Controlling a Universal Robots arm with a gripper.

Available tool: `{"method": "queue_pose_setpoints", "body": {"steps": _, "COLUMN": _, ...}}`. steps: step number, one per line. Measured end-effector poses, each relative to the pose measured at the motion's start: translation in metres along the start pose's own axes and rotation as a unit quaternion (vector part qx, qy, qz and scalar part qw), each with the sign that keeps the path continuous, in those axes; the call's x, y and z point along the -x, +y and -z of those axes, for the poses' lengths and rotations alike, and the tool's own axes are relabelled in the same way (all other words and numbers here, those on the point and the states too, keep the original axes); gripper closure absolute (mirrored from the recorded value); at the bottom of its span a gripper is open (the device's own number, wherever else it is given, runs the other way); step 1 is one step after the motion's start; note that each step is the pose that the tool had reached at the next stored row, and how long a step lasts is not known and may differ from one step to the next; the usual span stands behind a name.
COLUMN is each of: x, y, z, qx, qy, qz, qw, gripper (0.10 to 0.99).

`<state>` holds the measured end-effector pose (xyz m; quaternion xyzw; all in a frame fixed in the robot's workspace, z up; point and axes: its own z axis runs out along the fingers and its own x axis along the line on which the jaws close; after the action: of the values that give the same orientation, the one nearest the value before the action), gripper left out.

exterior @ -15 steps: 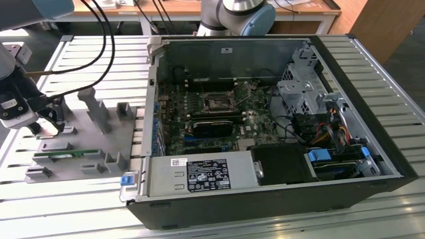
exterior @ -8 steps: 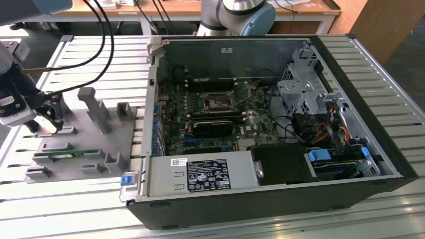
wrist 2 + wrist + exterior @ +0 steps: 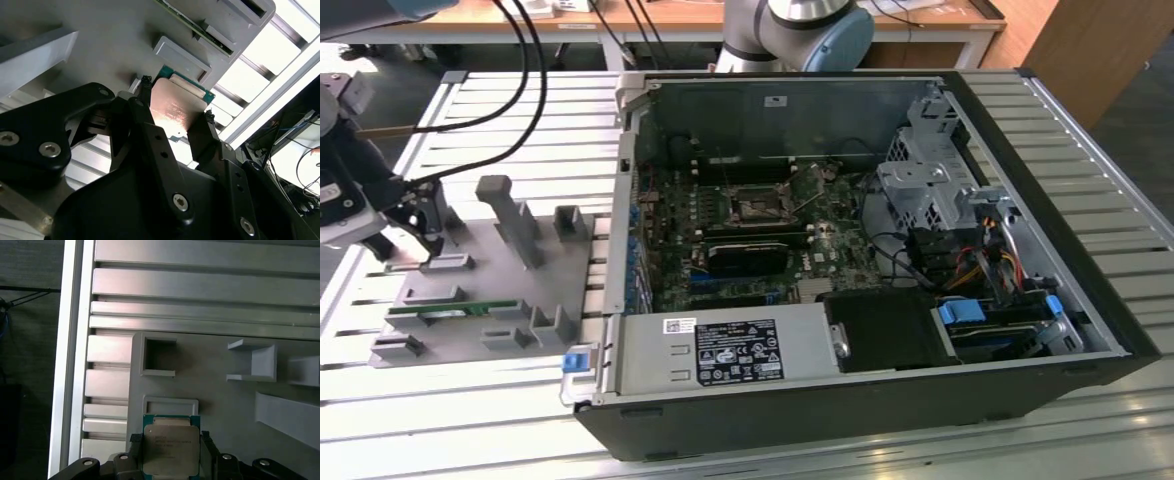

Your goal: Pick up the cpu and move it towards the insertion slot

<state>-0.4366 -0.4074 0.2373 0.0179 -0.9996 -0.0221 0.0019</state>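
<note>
Pinching the cpu (image 3: 175, 111) by two opposite edges, the gripper (image 3: 176, 99) has its jaws closed on the tan-green rim, one on each side, with the silvery lid bare between them; both wrist views show this. The chip hangs just over the grey fixture tray (image 3: 487, 285), beside a shallow rectangular pocket (image 3: 170, 405), and I cannot tell whether its underside is clear of the tray surface. In the exterior view the gripper (image 3: 416, 235) sits at the far left of the frame at mid-height, while the insertion slot (image 3: 758, 205) lies near the frame's centre, inside the open computer case (image 3: 787, 105) and well apart from the chip. Doing this step well probably means holding the chip level, gripping the rim only and never the contact face, and squeezing just enough that it cannot slip or twist. The carry likely needs enough height to pass the tray's upright posts (image 3: 500, 205) and the case's near wall. A green memory stick (image 3: 440, 310) lies in the tray towards the lower left, on the slatted metal desk (image 3: 400, 400). Faint print marks the chip's lid, and a white label (image 3: 736, 352) sits on the power supply; neither is legible enough to trust.
</note>
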Motion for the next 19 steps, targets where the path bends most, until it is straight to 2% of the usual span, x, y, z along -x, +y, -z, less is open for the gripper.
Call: {"method": "queue_pose_setpoints", "body": {"steps": 19, "x": 0.0000, "y": 0.0029, "z": 0.0172, "qx": 0.0000, "qy": 0.0001, "qz": 0.000, "qw": 1.0000, "gripper": 0.545}}
